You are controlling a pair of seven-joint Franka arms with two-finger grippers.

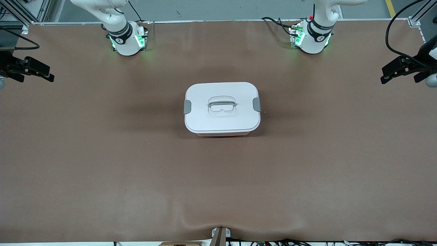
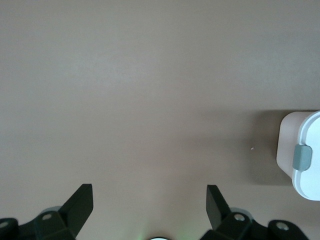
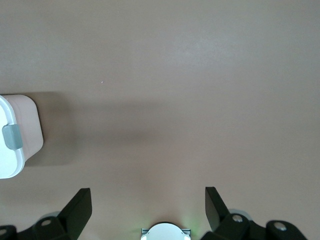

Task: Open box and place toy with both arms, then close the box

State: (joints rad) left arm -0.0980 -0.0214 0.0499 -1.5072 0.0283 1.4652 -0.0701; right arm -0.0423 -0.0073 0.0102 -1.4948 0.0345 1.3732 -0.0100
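Observation:
The box (image 1: 222,108) stands in the middle of the table with its white lid on and the recessed handle (image 1: 222,104) up. A grey clip (image 1: 187,106) sits at the right arm's end and another (image 1: 256,104) at the left arm's end. The toy is not in view. My left gripper (image 1: 399,77) hangs open and empty over the table at the left arm's end, well away from the box. My right gripper (image 1: 36,78) hangs open and empty at the right arm's end. The left wrist view shows open fingers (image 2: 80,205) over bare table and a box end (image 2: 287,150). The right wrist view shows the same (image 3: 25,125).
The brown table (image 1: 102,164) spreads wide around the box. The two arm bases (image 1: 128,39) (image 1: 312,37) stand along the edge farthest from the front camera. A small bracket (image 1: 220,235) sits at the near edge.

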